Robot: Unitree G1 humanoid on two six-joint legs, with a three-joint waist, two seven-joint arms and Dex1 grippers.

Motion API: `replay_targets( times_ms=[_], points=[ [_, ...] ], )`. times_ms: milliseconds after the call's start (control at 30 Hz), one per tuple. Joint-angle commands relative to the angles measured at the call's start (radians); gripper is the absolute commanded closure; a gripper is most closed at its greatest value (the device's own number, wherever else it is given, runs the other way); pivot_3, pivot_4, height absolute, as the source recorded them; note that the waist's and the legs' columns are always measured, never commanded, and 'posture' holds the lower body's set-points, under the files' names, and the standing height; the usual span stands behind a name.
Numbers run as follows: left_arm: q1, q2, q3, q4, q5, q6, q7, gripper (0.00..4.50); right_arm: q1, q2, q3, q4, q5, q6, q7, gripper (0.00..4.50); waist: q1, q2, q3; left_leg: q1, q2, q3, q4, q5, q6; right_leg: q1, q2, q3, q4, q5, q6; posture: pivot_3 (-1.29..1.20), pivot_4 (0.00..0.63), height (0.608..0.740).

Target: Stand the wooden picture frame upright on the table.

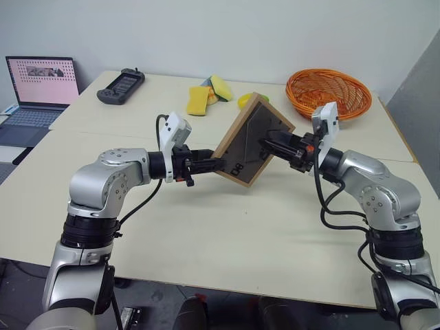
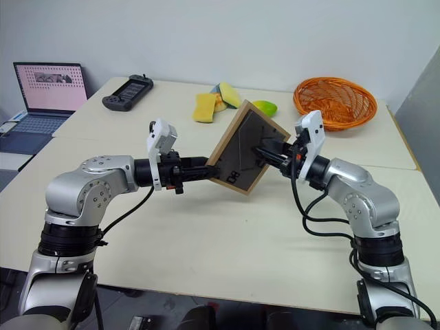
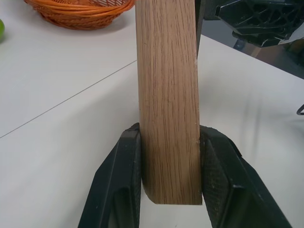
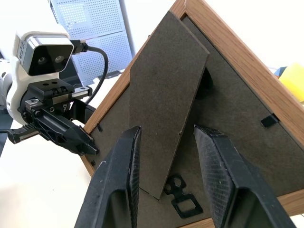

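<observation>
**Frame held in mid-air, stand not yet out**

Left jaws (image 3: 171, 190) are clamped on the wooden picture frame's (image 1: 252, 139) edge, holding it tilted above the surface (image 1: 227, 234). Right jaws (image 4: 168, 180) stand apart, straddling the hinged stand (image 4: 166, 109) on the dark back without pinching it. Risk: pulling the stand could twist the frame loose from its single-edge grip.

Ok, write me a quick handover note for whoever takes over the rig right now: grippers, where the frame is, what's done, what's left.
Left gripper: shut on the wooden picture frame, clamping its edge and holding it tilted in the air above the table.
Right gripper: open, fingers either side of the hinged stand on the frame's dark grey back; not gripping it.
Done: frame lifted, back turned toward the right gripper.
Left: likely pull the stand out, set the frame upright on the table, release.
</observation>
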Motion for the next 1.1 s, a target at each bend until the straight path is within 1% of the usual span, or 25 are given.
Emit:
replay_targets(
  times_ms=[33,200,333,567,833,1100],
  points=[
    [-0.011,0.004,0.039,-0.045,-0.033,-0.031,0.002,3.18,-0.037,0.008,-0.007,-0.010,-0.006,-0.022,0.007,2.65,0.000,0.000,0.000,0.000,0.000,0.000,0.000,0.000,0.000,0.000,0.000,0.000,0.000,0.000,0.000,0.00,0.150,0.740],
    [-0.026,-0.003,0.033,0.002,-0.025,-0.039,0.007,3.18,-0.039,0.038,-0.009,-0.047,0.011,-0.001,-0.023,2.65,0.000,0.000,0.000,0.000,0.000,0.000,0.000,0.000,0.000,0.000,0.000,0.000,0.000,0.000,0.000,0.00,0.150,0.740],
    [-0.053,-0.006,0.024,0.086,-0.002,-0.067,0.005,3.18,-0.013,0.052,-0.018,-0.099,0.025,0.020,-0.059,2.65,0.000,0.000,0.000,0.000,0.000,0.000,0.000,0.000,0.000,0.000,0.000,0.000,0.000,0.000,0.000,0.00,0.150,0.740],
    [-0.104,-0.008,0.012,0.187,0.018,-0.105,-0.004,3.18,0.044,0.049,-0.043,-0.181,0.052,0.061,-0.107,2.65,0.001,0.000,0.000,0.000,0.000,0.000,0.000,0.000,0.000,0.000,0.000,0.000,0.000,0.000,0.000,0.00,0.150,0.740],
    [-0.130,-0.033,0.013,0.159,-0.010,-0.071,-0.006,3.18,0.032,0.031,-0.041,-0.131,0.001,0.036,-0.107,2.65,0.001,0.000,0.000,0.000,0.000,0.000,0.000,0.000,0.000,0.000,0.000,0.000,0.000,0.000,0.000,0.00,0.150,0.740],
    [-0.135,-0.029,0.045,0.113,-0.048,0.001,0.010,3.18,0.092,-0.073,-0.019,-0.027,-0.123,-0.078,-0.015,2.65,0.001,0.000,0.000,0.000,0.000,0.000,0.000,0.000,0.000,0.000,0.000,0.000,0.000,0.000,0.000,0.00,0.150,0.740]
  ],
)
